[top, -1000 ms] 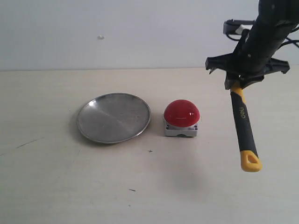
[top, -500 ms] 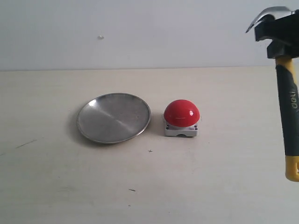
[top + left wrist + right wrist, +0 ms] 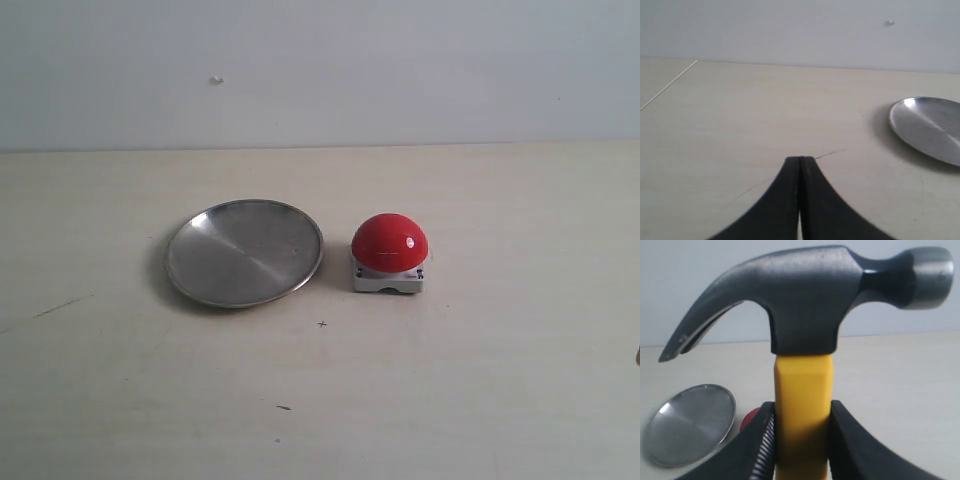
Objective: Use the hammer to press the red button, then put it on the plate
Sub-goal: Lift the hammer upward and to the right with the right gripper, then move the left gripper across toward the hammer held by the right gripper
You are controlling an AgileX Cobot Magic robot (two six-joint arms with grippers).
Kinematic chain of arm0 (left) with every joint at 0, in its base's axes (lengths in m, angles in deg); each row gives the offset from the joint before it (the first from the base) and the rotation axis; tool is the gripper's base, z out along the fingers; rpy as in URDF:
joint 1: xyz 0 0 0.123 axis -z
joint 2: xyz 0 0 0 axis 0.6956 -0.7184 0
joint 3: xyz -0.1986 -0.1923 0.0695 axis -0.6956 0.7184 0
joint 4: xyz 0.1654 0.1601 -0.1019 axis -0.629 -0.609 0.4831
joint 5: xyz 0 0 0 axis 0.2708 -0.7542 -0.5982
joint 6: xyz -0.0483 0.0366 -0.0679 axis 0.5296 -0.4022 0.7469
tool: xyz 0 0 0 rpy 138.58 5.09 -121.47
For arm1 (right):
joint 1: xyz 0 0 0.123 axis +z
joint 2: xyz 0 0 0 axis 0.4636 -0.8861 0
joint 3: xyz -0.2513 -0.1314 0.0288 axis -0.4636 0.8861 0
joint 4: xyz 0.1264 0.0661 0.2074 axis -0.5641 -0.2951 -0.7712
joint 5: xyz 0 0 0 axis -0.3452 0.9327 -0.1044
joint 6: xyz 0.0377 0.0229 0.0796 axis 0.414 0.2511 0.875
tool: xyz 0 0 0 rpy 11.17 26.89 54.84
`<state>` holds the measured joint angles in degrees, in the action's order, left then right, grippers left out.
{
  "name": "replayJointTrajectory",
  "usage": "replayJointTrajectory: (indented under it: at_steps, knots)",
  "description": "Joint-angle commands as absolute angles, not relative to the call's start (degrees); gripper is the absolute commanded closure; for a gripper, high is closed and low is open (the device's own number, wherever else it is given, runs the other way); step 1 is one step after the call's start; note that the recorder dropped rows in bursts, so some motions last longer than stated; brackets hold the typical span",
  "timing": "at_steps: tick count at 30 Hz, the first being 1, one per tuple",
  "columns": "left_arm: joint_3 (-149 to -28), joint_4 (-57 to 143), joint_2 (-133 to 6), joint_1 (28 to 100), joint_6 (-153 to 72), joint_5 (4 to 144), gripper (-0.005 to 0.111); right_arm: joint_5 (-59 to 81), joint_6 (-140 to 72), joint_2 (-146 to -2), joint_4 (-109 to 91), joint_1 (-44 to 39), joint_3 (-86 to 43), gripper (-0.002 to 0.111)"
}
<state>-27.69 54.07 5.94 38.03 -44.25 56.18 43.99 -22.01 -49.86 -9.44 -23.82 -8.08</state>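
The right gripper (image 3: 801,412) holds the hammer (image 3: 805,330), jaws clamped on the yellow handle just below the dark head. The handle runs down between the jaws and the head lies crosswise above them. The button (image 3: 389,243) sits on the table (image 3: 480,400) just beside the plate (image 3: 245,252), on the right arm's side, so that arm is the nearer one. From its wrist camera the red dome peeks past one jaw, below and beyond the hammer. No arm shows in the exterior view, but the hammer is held high over the table. The left gripper (image 3: 800,162) is closed and empty, off to the plate's left.
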Motion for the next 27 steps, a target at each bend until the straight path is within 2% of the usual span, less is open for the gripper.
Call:
replayJointTrajectory:
  at_steps: [1, 3, 9, 19, 27]
  knots:
    - [-27.6, 53.8, 6.3, 37.9, -44.3, 56.7, 0.107, 35.4, -22.8, -50.0, -11.7, -23.7, -5.3, 0.108]
    - [-27.6, 55.4, 6.3, 37.9, -43.6, 58.2, 0.107, 35.4, -22.8, -50.3, -12.1, -23.7, -5.3, 0.108]
    - [-27.6, 78.3, 6.3, 37.9, -40.7, 65.5, 0.107, 35.4, -22.8, -50.3, -12.1, -23.7, -5.3, 0.108]
    - [-27.6, 94.5, 6.3, 37.9, -39.1, 74.9, 0.107, 35.2, -23.0, -50.3, -14.4, -23.7, -5.3, 0.108]
    - [-38.7, 98.7, 6.3, 37.9, -38.9, 75.1, 0.107, 35.6, -24.6, -50.3, -15.2, -23.7, -5.3, 0.108]
